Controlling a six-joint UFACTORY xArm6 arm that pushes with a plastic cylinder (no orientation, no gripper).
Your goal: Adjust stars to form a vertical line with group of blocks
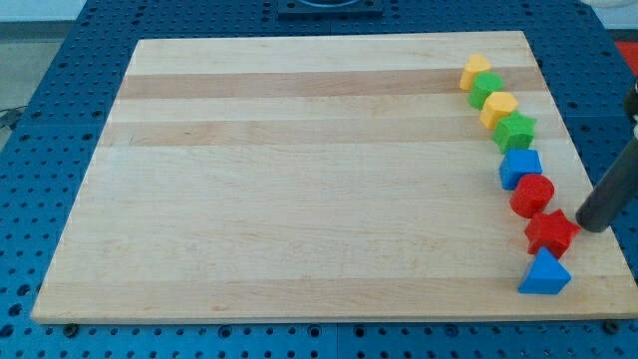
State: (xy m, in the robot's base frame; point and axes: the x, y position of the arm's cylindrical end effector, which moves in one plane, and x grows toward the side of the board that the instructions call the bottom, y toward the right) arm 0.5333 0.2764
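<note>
Several blocks form a slanting line down the view's right side of the wooden board (299,179). From the top: a yellow block (476,72), a green block (487,90), a second yellow block (497,108), a green star (515,131), a blue block (520,167), a red cylinder (532,195), a red star (550,232) and a blue triangle (544,273). My tip (590,225) is just to the right of the red star, close to it; I cannot tell whether they touch.
The board lies on a blue perforated table (60,120). The board's right edge (588,170) runs close behind the line of blocks. A dark mount (329,8) shows at the view's top.
</note>
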